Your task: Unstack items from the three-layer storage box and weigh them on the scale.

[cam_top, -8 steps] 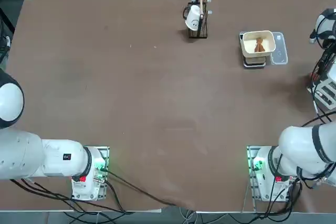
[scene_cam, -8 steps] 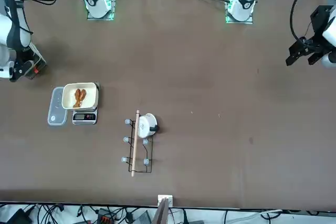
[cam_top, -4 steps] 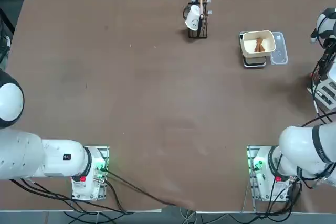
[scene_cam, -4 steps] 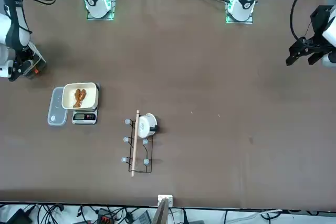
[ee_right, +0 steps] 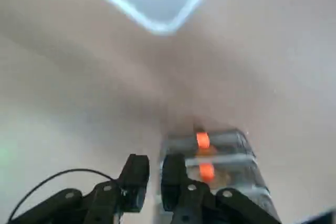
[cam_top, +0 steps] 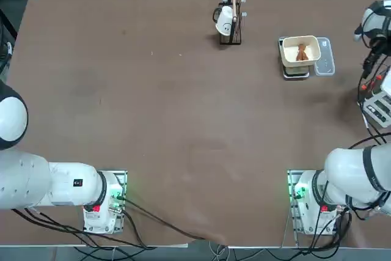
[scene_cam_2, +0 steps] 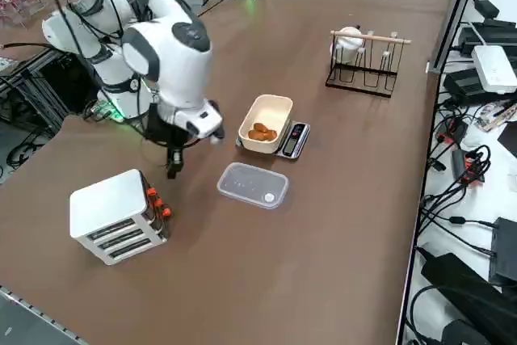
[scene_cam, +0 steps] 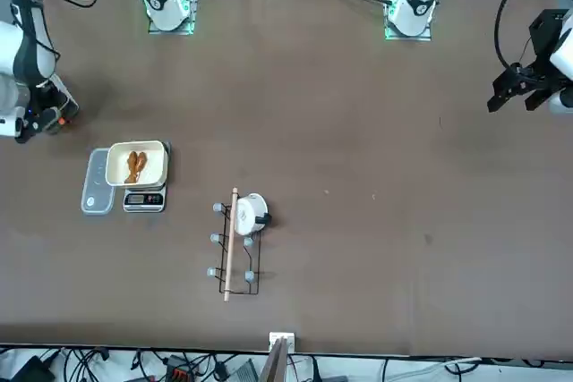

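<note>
The three-layer storage box (scene_cam_2: 113, 216) is a white tiered rack with orange-red tabs, standing at the table's right edge; it also shows in the wrist view (ee_right: 215, 153). My right gripper (scene_cam_2: 172, 169) hangs just beside it, pointing down, above the tabletop. Its fingers (ee_right: 134, 174) stand slightly open with nothing between them. The scale (scene_cam_2: 295, 139) carries a cream bowl (scene_cam_2: 265, 123) holding brown items (scene_cam_2: 260, 131). A translucent grey plate (scene_cam_2: 253, 185) lies next to the scale, between it and my gripper. From overhead the bowl (cam_top: 300, 50) sits at the far right.
A black wire stand with a wooden bar and a white cup (cam_top: 229, 19) stands at the far middle of the table. The parked left arm (cam_top: 36, 181) stays at the near left. Cables and gear lie beyond the far edge.
My right arm's wrist has risen a little beside the storage box. The bowl, scale and stand have not moved.
</note>
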You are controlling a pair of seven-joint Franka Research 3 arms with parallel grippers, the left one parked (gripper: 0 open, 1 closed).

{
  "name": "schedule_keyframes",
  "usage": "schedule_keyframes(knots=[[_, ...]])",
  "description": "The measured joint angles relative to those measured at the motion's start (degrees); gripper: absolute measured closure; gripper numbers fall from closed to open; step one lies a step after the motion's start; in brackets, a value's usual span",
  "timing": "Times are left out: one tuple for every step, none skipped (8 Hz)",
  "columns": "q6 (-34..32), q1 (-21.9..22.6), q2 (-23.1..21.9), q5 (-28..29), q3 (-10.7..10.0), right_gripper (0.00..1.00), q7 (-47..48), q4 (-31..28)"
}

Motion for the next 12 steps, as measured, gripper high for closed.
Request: schedule_keyframes(knots=[[0.1,1.4,0.1,1.7,0.3,0.7,0.9,0.4],[0.8,1.8,0.7,1.7,0.3,0.54,1.0,0.9],[2.6,1.6,2.2,-1.1,0.0,0.38,1.0,1.2],[4.3,1.0,4.1,-5.5,-0.5,0.37,1.1,1.3],[5.1,-0.2,5.6,-8.1,-0.8,0.39,1.2,1.4],[5.9,-1.5,6.5,-9.1,-0.9,0.4,1.2,1.6],[6.7,-2.3,6.8,-9.4,-1.0,0.41,1.2,1.7],[7.1,-3.0,7.1,-9.4,-1.1,0.42,1.2,1.7],[7.3,-3.7,7.5,-9.5,-1.1,0.46,1.2,1.7],[7.5,-4.3,7.9,-9.9,-1.1,0.47,1.2,1.7],[7.6,-4.9,8.3,-10.5,-1.1,0.48,1.2,1.7],[7.7,-5.4,8.5,-10.8,-1.1,0.48,1.2,1.7]])
